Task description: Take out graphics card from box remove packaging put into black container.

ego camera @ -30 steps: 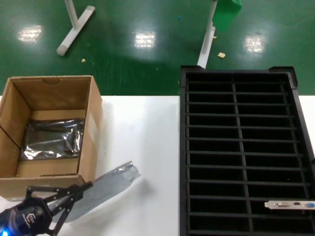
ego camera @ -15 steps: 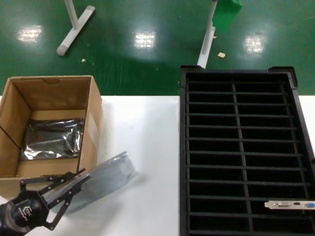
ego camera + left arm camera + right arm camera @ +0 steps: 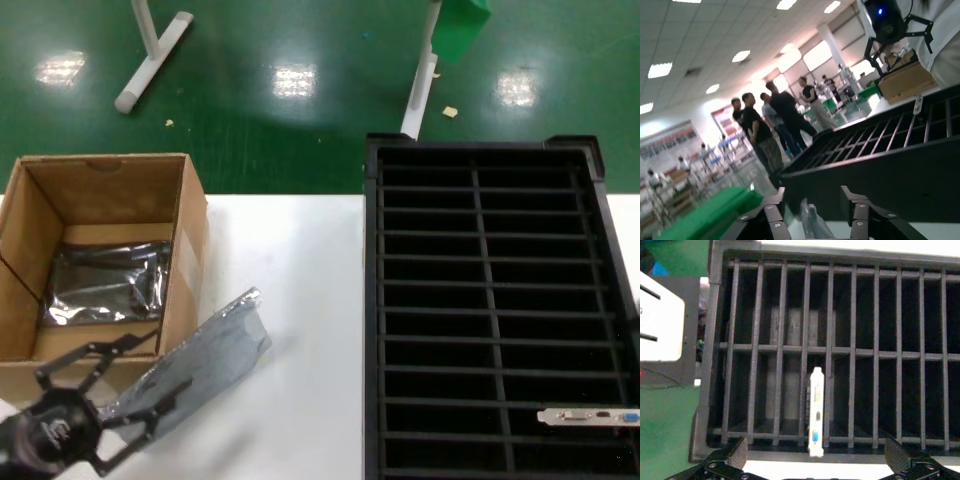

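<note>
The brown box (image 3: pixel 185 250) stands at the table's left with a bagged graphics card (image 3: pixel 105 285) lying in its bottom. An empty silver packaging bag (image 3: pixel 205 355) lies on the table beside the box. My left gripper (image 3: pixel 170 358) is open around the bag's near end; in the left wrist view the bag (image 3: pixel 815 222) sits between the spread fingers (image 3: pixel 771 220), touching neither. The black container (image 3: pixel 480 230) is at the right, with a bare graphics card (image 3: pixel 588 415) upright in a near slot. My right gripper (image 3: pixel 815 460) is open and empty above the container's rim (image 3: pixel 705 405), near the card's bracket (image 3: pixel 816 412).
Bare white table (image 3: pixel 300 300) lies between the box and the container. White stand legs (image 3: pixel 150 60) are on the green floor beyond the table. In the left wrist view, people (image 3: pixel 770 130) stand far off and another cardboard box (image 3: pixel 905 80) sits beyond the container.
My left gripper was shut on the bag's end, then opened wide and let it go. It has shifted a little toward the near left. The bag now lies on the table.
</note>
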Controlling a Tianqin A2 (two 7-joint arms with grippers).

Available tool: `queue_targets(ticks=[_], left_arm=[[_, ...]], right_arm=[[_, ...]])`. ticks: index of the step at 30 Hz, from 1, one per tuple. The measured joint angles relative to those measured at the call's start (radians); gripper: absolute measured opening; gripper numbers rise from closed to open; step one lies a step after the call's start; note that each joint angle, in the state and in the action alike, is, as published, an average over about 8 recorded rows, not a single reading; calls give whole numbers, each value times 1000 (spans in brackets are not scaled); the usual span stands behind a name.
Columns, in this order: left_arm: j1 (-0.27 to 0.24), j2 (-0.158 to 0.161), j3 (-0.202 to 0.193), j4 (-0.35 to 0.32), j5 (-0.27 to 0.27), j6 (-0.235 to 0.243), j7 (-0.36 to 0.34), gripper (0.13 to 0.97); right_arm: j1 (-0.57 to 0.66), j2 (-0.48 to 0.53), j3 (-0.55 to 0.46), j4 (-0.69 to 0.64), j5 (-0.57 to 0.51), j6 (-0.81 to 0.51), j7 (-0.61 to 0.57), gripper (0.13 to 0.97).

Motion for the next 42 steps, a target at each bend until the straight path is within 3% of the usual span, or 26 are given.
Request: queue_targets(ticks=[8,22,26,34,42], left_arm=[[28,27,-26,-81,67,-110,-96,466],[101,97,-94,-291,241,-396,-344,796],[122,117,-114,-352,291,-480,-415,796],[165,158,-153,-475,393,-648,-567,916],[208,199,-193,-599,495,-815,-710,959]], right_arm=[[-95,-52,73,-21,29,110,-49,966],[-345,-187,263,-75,104,397,-175,966],[-417,-227,318,-90,125,480,-212,966],[-562,-306,429,-122,169,648,-286,966],[-708,-386,540,-154,213,815,-359,966]])
